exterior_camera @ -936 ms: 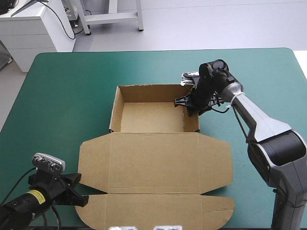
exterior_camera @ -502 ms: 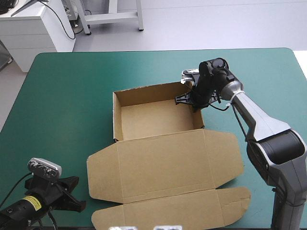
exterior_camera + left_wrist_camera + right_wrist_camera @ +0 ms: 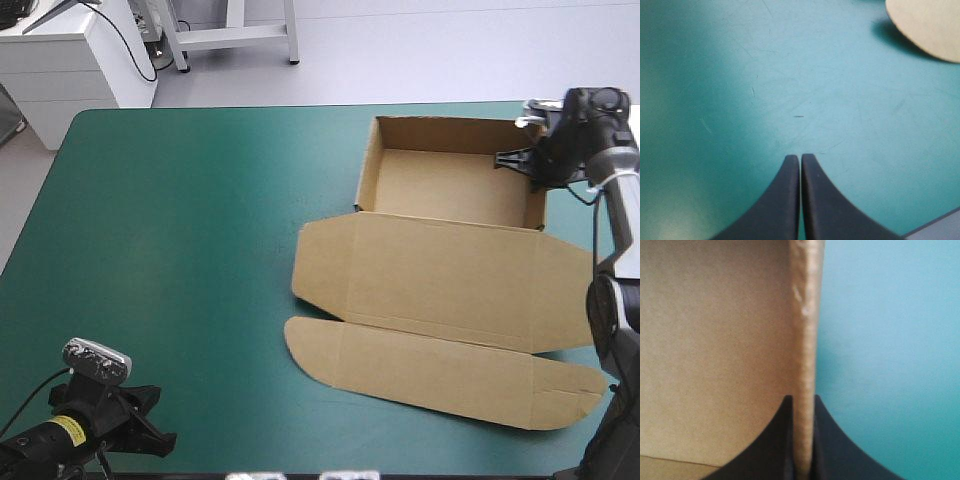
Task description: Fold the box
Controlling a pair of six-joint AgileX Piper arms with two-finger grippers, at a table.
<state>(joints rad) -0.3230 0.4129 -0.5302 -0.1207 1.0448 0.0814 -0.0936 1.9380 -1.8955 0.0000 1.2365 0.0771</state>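
So the box (image 3: 450, 190) just took a ride. A moment ago it sat around the middle of the frame. Now the open tray part is up in the upper right, with the lid (image 3: 440, 280) lying flat below it and the long front flap (image 3: 440, 365) stretching toward the lower right. It got turned a bit on the way too.

The right claw (image 3: 522, 160) did the dragging. It's pinched nearly closed on the tray's right-hand wall (image 3: 807, 340), one finger inside and one outside, with the board edge running straight out between them.

The left claw (image 3: 800, 157) is way off in the lower left corner. It's closed up tight with nothing in it, over bare teal-green table cover (image 3: 180, 250). It has backed off a little since earlier, and the box is now well apart from it.

My read is that this was a reposition, not a fold. The walls are up and the lid is still flat, so nothing new got folded.

What I can't make out:
- The lid's right end slips behind the right arm at the frame's right edge.
- The right fingertips are mostly hidden by the wall from above.
- I can't tell if the side walls are actually tucked in.
- The left wrist camera only catches one rounded flap corner, ahead and off to the side.
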